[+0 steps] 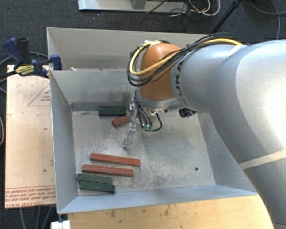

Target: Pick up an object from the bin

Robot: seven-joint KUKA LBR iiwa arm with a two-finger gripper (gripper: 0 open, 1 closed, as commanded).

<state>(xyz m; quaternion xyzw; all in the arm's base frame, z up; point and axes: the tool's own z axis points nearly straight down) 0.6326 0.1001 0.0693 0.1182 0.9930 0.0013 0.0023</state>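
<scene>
One brown stick point(119, 122) is lying by my claw point(129, 138); bumping could be pushing it away. Claw apart? Cannot tell.

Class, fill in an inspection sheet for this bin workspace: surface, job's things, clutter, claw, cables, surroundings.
Surface: grey metal bin, its floor dusty and speckled.
Job's things: short red-brown piece beside the claw; dark green bar by the back wall; two red-brown bars and two dark green bars near the front left corner.
Clutter: nothing seen.
Claw: claw low over the middle of the bin floor.
Cables: yellow and black cables looped round the orange wrist cover.
Surroundings: dark carpet; loose cables beyond the bin.
</scene>
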